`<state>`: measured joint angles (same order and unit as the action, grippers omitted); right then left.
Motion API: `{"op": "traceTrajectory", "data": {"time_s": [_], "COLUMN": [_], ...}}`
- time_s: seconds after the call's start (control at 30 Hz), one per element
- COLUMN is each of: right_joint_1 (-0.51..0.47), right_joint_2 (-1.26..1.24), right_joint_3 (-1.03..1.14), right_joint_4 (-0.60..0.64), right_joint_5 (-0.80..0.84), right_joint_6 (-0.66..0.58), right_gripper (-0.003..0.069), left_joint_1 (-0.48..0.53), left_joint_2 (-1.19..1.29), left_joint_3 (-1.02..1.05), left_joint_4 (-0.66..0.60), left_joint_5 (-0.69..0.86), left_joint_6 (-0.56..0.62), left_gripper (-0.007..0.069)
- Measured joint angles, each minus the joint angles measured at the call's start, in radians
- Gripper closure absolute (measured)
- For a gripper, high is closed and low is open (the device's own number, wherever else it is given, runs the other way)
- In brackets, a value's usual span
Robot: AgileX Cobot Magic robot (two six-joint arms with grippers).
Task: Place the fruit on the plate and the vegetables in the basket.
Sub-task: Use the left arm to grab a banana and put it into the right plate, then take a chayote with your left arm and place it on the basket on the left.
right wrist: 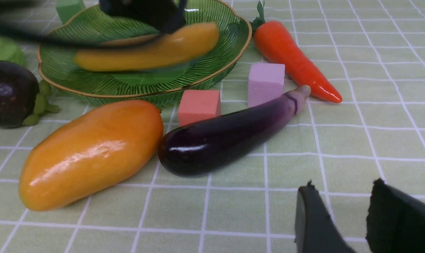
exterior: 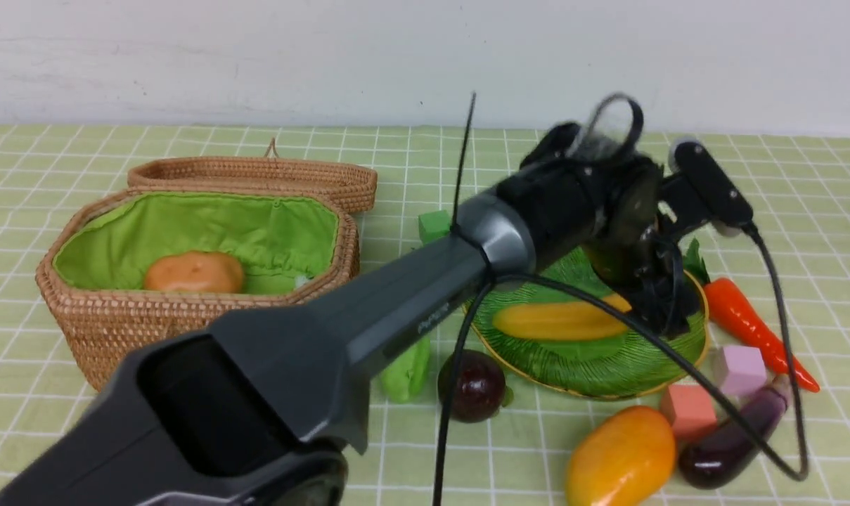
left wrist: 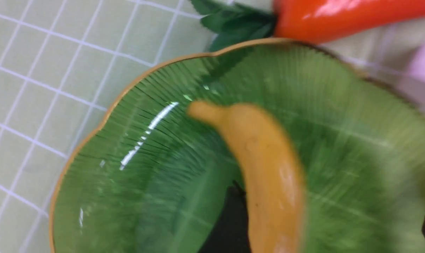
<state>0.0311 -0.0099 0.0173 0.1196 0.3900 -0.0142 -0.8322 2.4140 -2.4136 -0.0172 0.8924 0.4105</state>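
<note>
Your left gripper (left wrist: 326,225) has its jaws spread wide over the green dish (left wrist: 103,196), with the banana (left wrist: 272,172) between them, lying in the dish; you are not clamped on it. Your right gripper (right wrist: 346,207) has its fingers apart with nothing between them, above the cloth (right wrist: 244,218). Near the dish rim, on the cloth, you have the carrot (exterior: 755,330), with the pink cube (exterior: 741,370) and the red cube (exterior: 689,411) just beside the dish. The eggplant (exterior: 730,443) lies by both cubes, and the mango (exterior: 621,457) is next to the eggplant's thick end. Farther toward your left are the round dark fruit (exterior: 472,386), the light green gourd (exterior: 406,369), partly hidden behind your left arm, and the green cube (exterior: 434,226). Beyond them stands the wicker basket (exterior: 122,330), holding the potato (exterior: 195,272) on its lining, with the woven lid (exterior: 256,176) behind.
</note>
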Motion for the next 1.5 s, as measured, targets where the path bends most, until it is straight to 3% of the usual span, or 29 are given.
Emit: {"op": "traceTrajectory", "data": {"time_s": [0.17,0.2,0.23,0.27,0.33,0.43,0.53,0.77,0.87,1.03,1.07,1.1,1.2,1.33,1.5], "right_joint_1": [0.000,0.000,0.000,0.000,0.000,0.000,0.000,0.000,0.000,0.000,0.000,0.000,0.000,0.000,0.000], "right_joint_2": [0.000,0.000,0.000,0.000,0.000,0.000,0.000,0.000,0.000,0.000,0.000,0.000,0.000,0.000,0.000], "right_joint_3": [0.000,0.000,0.000,0.000,0.000,0.000,0.000,0.000,0.000,0.000,0.000,0.000,0.000,0.000,0.000], "right_joint_4": [0.000,0.000,0.001,0.001,0.001,0.001,0.001,0.001,0.001,0.001,0.001,0.001,0.001,0.001,0.001], "right_joint_5": [0.000,0.000,0.000,0.000,0.000,0.000,0.000,0.000,0.000,0.000,0.000,0.000,0.000,0.000,0.000], "right_joint_6": [0.000,0.000,0.000,0.000,0.000,0.000,0.000,0.000,0.000,0.000,0.000,0.000,0.000,0.000,0.000], "right_gripper": [0.0419,0.0419,0.0419,0.0419,0.0419,0.0419,0.0419,0.0419,0.0419,0.0419,0.0419,0.0419,0.0419,0.0419,0.0419], "left_joint_1": [0.000,0.000,0.000,0.000,0.000,0.000,0.018,0.034,0.049,0.160,0.164,0.189,0.211,0.208,0.207], "left_joint_2": [-0.148,-0.200,-0.277,-0.298,-0.440,-0.539,-0.672,-0.641,-0.571,-0.408,-0.408,-0.381,-0.337,-0.314,-0.284], "left_joint_3": [0.000,0.000,0.021,0.031,0.129,0.226,0.440,0.750,0.758,0.683,0.683,0.661,0.617,0.604,0.601], "left_joint_4": [-0.035,-0.024,0.005,0.010,0.082,0.123,0.149,0.151,0.150,0.132,0.130,0.118,0.113,0.113,0.181], "left_joint_5": [0.191,0.270,0.321,0.325,0.346,0.346,0.346,0.311,0.269,0.220,0.218,0.207,0.172,0.139,0.118], "left_joint_6": [-0.169,-0.231,-0.294,-0.306,-0.371,-0.430,-0.556,-0.669,-0.723,-0.825,-0.825,-0.848,-0.868,-0.869,-0.870], "left_gripper": [0.0125,0.0202,0.0326,0.0359,0.0571,0.0638,0.0638,0.0620,0.0555,0.0261,0.0261,0.0176,0.0051,0.0019,0.0045]}}
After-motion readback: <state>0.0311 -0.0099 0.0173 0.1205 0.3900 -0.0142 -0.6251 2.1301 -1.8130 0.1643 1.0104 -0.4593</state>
